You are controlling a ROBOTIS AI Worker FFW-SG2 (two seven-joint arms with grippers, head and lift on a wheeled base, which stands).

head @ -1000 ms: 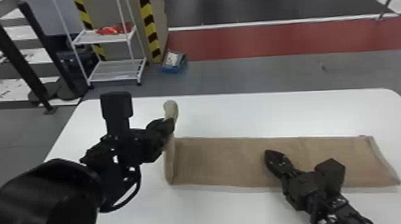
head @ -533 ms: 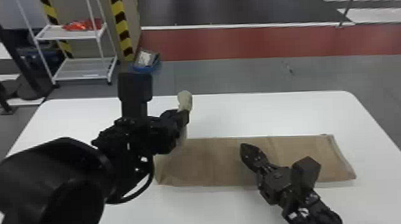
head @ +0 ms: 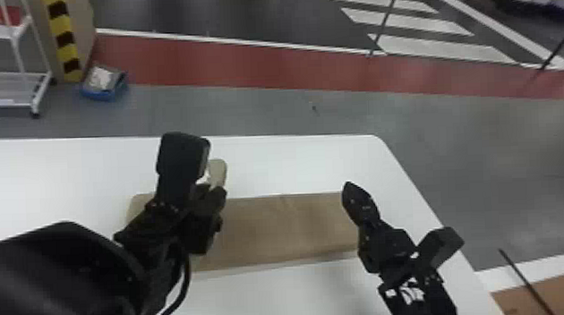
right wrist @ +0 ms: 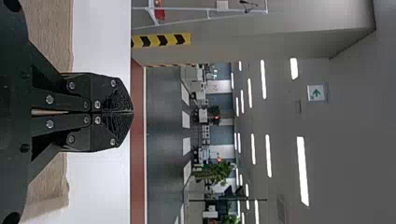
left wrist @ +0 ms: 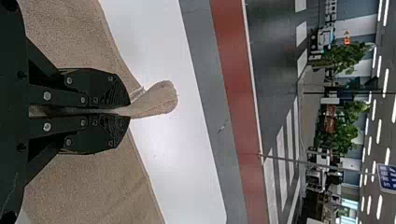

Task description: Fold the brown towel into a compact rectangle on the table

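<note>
As its wrist view reveals, the left hand (head: 214, 193) pinches the towel (left wrist: 159, 99).

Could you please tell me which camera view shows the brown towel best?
The head view: it shows the towel as a long strip on the table, partly hidden by the left arm. The left wrist view shows a fold pinched in the left tool; the right wrist view shows portions beside the right tool.
</note>
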